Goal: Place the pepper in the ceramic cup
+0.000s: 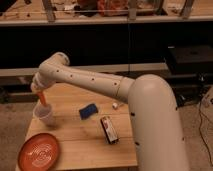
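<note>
red plate on the desk front left, dark packet mid desk, blue sponge behind it. ceramic cup at the left edge. orange pepper upright, tip at the cup's mouth, grasped by the end effector right above.

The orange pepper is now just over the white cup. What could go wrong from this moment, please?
1. The white ceramic cup stands near the left edge of the wooden table. A push from the gripper, which is just above it, could tip it or knock it off.
2. The long orange pepper hangs tilted at the cup's rim, so it may catch there and fall outside, towards the round orange plate.
</note>
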Motion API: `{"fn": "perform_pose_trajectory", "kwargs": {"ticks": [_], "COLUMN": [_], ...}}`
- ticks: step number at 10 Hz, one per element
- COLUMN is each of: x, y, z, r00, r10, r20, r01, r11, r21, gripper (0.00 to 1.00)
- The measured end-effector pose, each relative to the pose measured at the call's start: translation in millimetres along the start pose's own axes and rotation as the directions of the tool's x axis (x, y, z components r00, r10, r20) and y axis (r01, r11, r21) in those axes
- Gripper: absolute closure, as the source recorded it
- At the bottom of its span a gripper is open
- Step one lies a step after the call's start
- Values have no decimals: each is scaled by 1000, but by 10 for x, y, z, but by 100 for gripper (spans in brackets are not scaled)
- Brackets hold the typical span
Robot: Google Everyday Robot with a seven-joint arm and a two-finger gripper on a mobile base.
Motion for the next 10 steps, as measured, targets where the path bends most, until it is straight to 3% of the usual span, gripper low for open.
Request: {"fn": "perform_pose_trajectory", "kwargs": {"ticks": [4,5,10], "x": [-42,-61,-81], "y": [-100,-90,-126], "z": [152,177,235], "r00": [1000,1000,997], "r10": [-20,-19,-53], "r20": [12,19,49], "r01": [20,18,49], "r11": [998,998,994], "r21": [57,67,94], "gripper": [25,21,20]}}
